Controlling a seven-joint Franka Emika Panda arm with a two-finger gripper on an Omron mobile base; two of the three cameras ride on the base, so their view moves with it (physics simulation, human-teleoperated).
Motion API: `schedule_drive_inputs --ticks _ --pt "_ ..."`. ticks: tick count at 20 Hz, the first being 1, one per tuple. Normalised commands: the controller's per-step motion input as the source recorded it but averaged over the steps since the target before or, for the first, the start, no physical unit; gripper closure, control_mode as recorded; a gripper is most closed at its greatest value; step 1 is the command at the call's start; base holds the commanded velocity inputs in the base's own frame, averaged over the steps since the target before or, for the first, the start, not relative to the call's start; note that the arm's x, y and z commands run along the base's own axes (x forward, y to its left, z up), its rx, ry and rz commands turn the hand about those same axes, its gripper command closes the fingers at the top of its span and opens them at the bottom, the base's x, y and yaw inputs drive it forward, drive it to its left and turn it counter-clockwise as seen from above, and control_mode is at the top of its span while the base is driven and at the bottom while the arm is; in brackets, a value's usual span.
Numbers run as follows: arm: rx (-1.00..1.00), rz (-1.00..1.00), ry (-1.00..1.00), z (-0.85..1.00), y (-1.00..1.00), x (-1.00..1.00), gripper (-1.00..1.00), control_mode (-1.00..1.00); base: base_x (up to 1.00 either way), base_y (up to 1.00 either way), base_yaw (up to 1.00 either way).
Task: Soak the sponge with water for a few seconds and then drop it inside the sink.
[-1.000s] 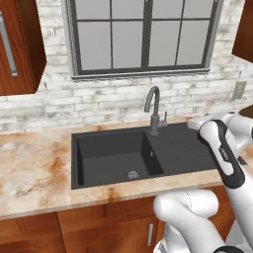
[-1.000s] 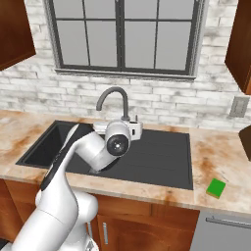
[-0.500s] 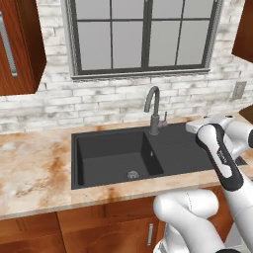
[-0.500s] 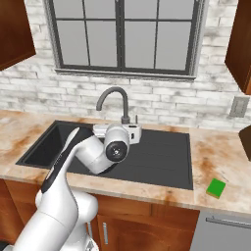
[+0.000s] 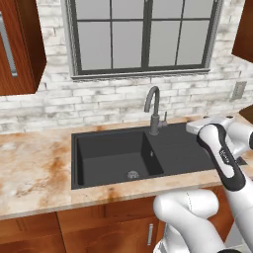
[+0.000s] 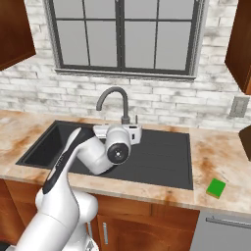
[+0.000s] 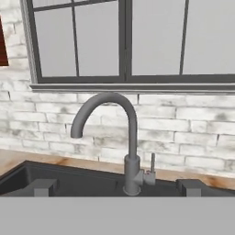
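**Task barely begun: sponge untouched**

Sponge (image 6: 215, 188) lying on countertop (image 6: 220, 152), well right of sink (image 6: 162, 162), near front edge. No water running from faucet (image 7: 131, 151). Jaws empty, spread apart, facing faucet above drainboard. Remaining, by judgement: grasp, tap on, soak, drop in basin.

Marble-pattern bench (image 6: 215, 157) with a dark sink (image 6: 162, 162) set in it.
The green sponge (image 6: 215, 188) lies flat on the bench at lower right of the right base view, apart from the sink's edge; the faucet (image 6: 117, 104) stands at the sink's back rim.
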Motion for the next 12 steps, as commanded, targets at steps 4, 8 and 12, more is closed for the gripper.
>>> schedule_drive_inputs --ticks 4,8,12 --pt "0.0 0.04 -0.01 -0.14 0.0 0.06 -1.0 -1.0 0.0 0.0 0.0" --pt "0.0 0.04 0.0 -0.14 0.0 0.14 -1.0 -1.0 0.0 0.0 0.0" --pt "0.0 0.02 0.0 -0.04 0.01 0.17 -1.0 -1.0 0.0 0.0 0.0"
